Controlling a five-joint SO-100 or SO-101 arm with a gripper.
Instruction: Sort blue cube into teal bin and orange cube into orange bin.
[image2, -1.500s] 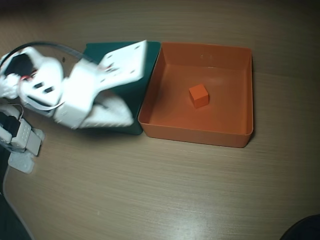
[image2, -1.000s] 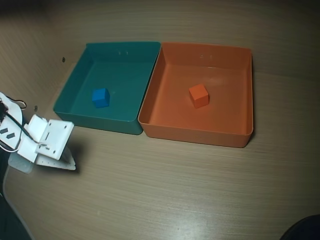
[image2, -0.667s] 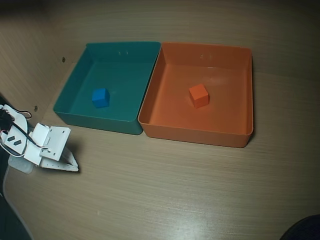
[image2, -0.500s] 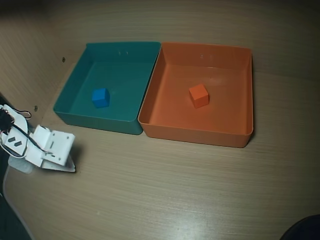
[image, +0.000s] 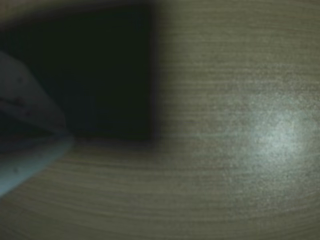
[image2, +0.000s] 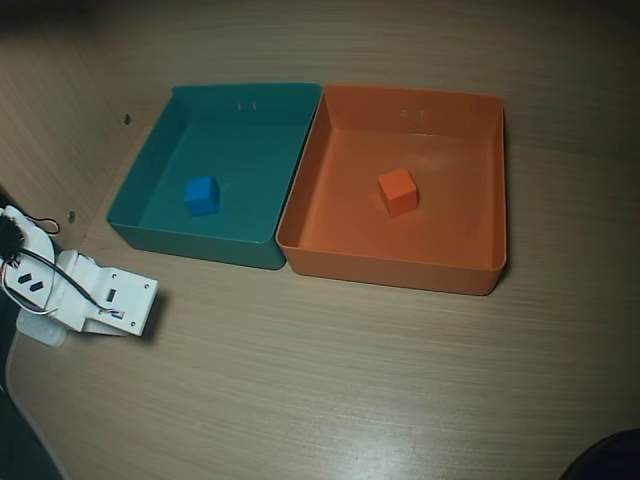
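Inside the teal bin (image2: 150, 180), in the overhead view, the blue cube (image2: 201, 195) sits left of centre; the orange bin (image2: 490, 180) touches the teal bin's right wall and holds the orange cube (image2: 397, 191); the gripper (image2: 125, 305) lies folded below the teal bin's lower left corner, holding nothing; its opening cannot be made out.

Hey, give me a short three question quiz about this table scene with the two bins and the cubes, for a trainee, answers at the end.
1. True or false: the blue cube lies inside the teal bin.
2. Which bin holds the orange cube?
3. In the overhead view, the arm sits: A) over the orange bin, B) left of and below the teal bin, C) between the bins.

Key: 1 true; 2 the orange bin; 3 B.
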